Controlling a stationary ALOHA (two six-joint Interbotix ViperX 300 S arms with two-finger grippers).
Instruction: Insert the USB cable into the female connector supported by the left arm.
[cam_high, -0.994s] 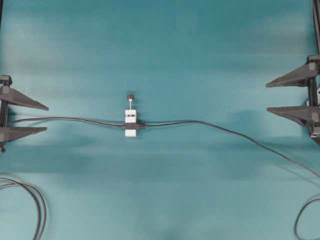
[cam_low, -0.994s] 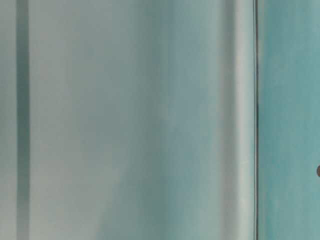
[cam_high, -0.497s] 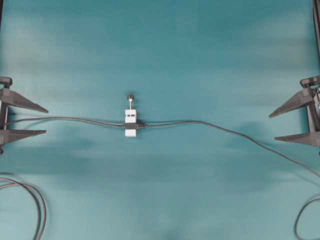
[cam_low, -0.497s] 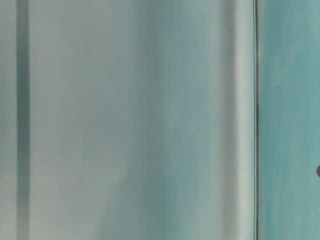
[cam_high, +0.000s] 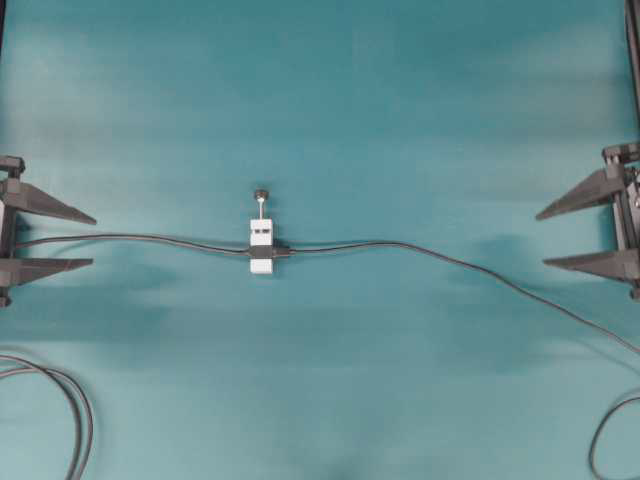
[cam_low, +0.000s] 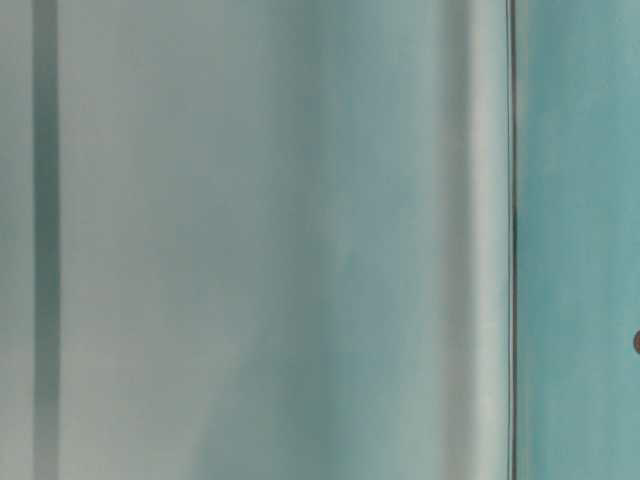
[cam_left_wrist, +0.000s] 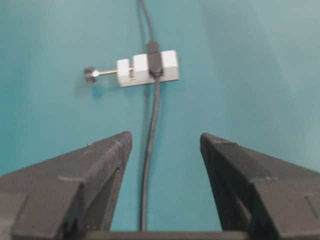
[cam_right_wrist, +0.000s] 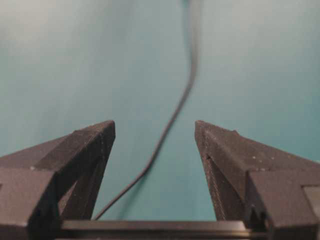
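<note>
While both arms sit at the table edges: nothing's held.
Female connector (cam_high: 261, 246): flat on the teal table (cam_high: 400, 120), mid-scene, knob pin pointing up-frame.
USB cable (cam_high: 450, 262): plug at connector's right side, trailing off right.
Left gripper (cam_high: 92, 240): fingers spread wide, empty.
Right gripper (cam_high: 540, 240): fingers wide apart, empty.

Left pincer (cam_high: 92, 240) at the left edge of the overhead view, tips pointing toward the middle, fingers (cam_left_wrist: 95, 170) spread wide with nothing between them, nothing gripped. Right pincer (cam_high: 540, 240) at the right edge, tips pointing back toward the middle, fingers (cam_right_wrist: 75, 155) likewise spread wide and holding nothing. Both set roughly level and facing each other, well apart. Only the finger wedges and a little of each wrist showing; arms out of view.
</note>
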